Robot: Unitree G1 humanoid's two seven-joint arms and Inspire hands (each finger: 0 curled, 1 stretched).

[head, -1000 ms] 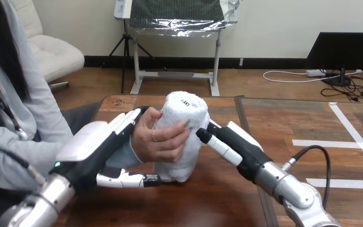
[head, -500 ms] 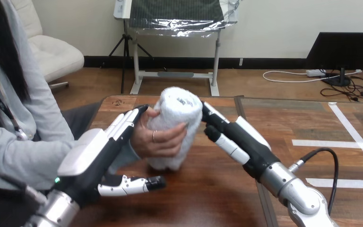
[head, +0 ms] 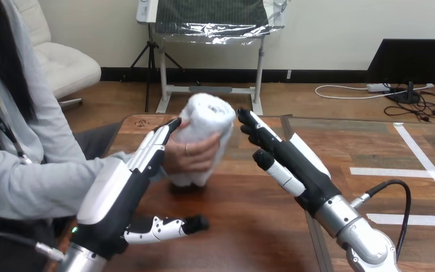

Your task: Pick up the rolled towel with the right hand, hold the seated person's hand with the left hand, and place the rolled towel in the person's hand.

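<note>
The white rolled terry-cloth towel (head: 204, 120) sits in the person's hand (head: 195, 158), over the far left part of the brown wooden table (head: 249, 226). Their fingers wrap round its middle, and it leans a little to the right at the top. Whether its lower end touches the wood I can't tell.

The robot's left hand (head: 116, 195) lies along the outer side of the person's hand and wrist. Its fingers (head: 153, 147) are straight and pressed together, beside the person's hand, with the tips up by the towel. Its thumb (head: 170, 225) sticks out low over the table, curled round nothing.

The right hand (head: 294, 164) stands just beside the towel on the right but apart from it, fingers straight and slightly spread, palm turned toward the roll.
</note>
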